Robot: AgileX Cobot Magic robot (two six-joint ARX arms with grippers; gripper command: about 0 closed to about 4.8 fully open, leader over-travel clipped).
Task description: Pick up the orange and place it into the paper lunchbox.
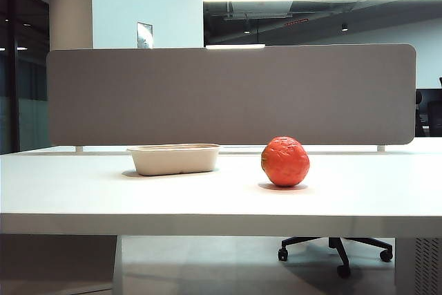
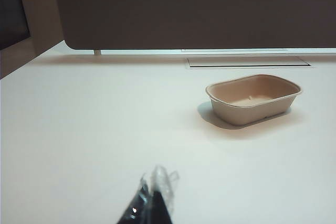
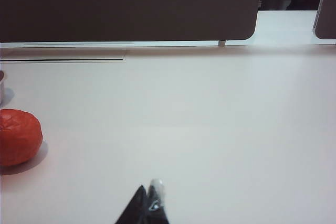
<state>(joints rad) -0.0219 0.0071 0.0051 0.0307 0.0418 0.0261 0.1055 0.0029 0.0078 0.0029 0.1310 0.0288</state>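
Nearest, both arms sit back from the work: the right end effector [image 3: 149,203] is clenched with nothing in it, and the left end effector [image 2: 152,200] shows its tips pressed together, also empty. Further in, the orange [image 1: 285,162] rests on the white desk [image 1: 207,198] toward its right half, well short of the rear edge. It looks firm, round and dimpled, likely to roll, so a grip across its widest middle seems safest. Beyond and left, apart from it, the paper lunchbox [image 1: 174,159] stands open and empty [image 2: 253,98], probably light enough to skid.
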